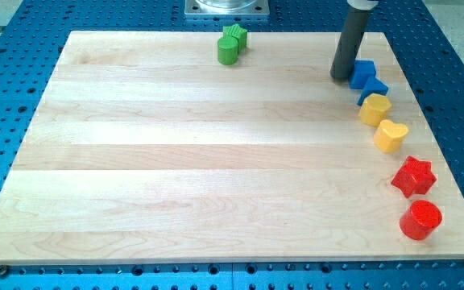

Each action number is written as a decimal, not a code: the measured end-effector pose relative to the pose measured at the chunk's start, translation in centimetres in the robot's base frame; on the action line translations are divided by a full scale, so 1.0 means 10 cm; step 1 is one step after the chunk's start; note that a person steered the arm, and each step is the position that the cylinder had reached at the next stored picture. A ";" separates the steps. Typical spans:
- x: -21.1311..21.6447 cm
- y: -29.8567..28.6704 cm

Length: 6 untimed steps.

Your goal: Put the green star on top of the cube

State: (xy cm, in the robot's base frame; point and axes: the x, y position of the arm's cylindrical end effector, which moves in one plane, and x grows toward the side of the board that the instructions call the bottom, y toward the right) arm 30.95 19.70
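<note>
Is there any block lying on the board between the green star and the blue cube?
Nothing visible. The green star and green cylinder sit at the view's top; bare board separates them from the blue cube, which my tip touches.

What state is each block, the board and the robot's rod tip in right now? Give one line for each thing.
my tip: down, touching blue cube's left side
blue cube: touching other blue block
other blue block: triangular
green star: top edge, against green cylinder
green cylinder: upright
yellow blocks: apart
red star: flat
red cylinder: upright
</note>
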 end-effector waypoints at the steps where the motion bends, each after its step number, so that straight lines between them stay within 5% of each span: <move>1: 0.00 0.03; 2: 0.14 -0.68; 3: 0.38 -2.11; 4: 0.03 -2.96; 6: -0.98 -2.59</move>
State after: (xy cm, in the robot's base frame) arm 21.16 -6.23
